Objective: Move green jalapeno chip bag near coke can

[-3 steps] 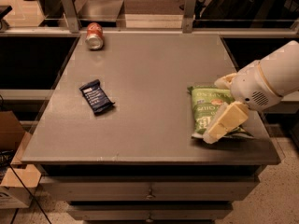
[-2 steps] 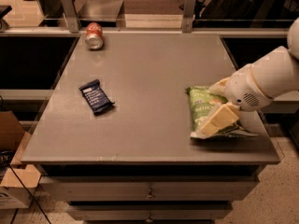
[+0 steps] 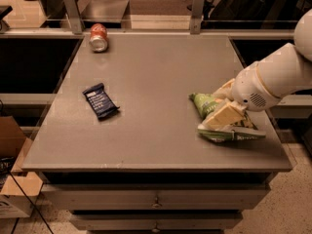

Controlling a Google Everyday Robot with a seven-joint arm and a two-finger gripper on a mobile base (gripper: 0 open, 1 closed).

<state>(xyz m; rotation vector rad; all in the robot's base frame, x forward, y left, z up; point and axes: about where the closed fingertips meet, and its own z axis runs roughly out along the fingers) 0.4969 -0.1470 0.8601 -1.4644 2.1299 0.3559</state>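
Note:
The green jalapeno chip bag point(image 3: 203, 103) is at the right side of the grey table point(image 3: 161, 82), crumpled and tilted, with one end resting on the surface. My gripper point(image 3: 215, 108) comes in from the right on a white arm and is closing on the bag, one cream finger point(image 3: 225, 116) across its front and the other behind it. The coke can point(image 3: 98, 37) lies on its side at the far left corner of the table, well away from the bag.
A small dark blue bar wrapper point(image 3: 100, 101) lies on the left half of the table. A rail with two metal posts point(image 3: 197, 5) runs behind the far edge. A cardboard box point(image 3: 12, 189) stands on the floor at the lower left.
My gripper has closed in on the bag and moved slightly left. The bag has crumpled, tipped up and shifted left with it. The can and the wrapper have not moved.

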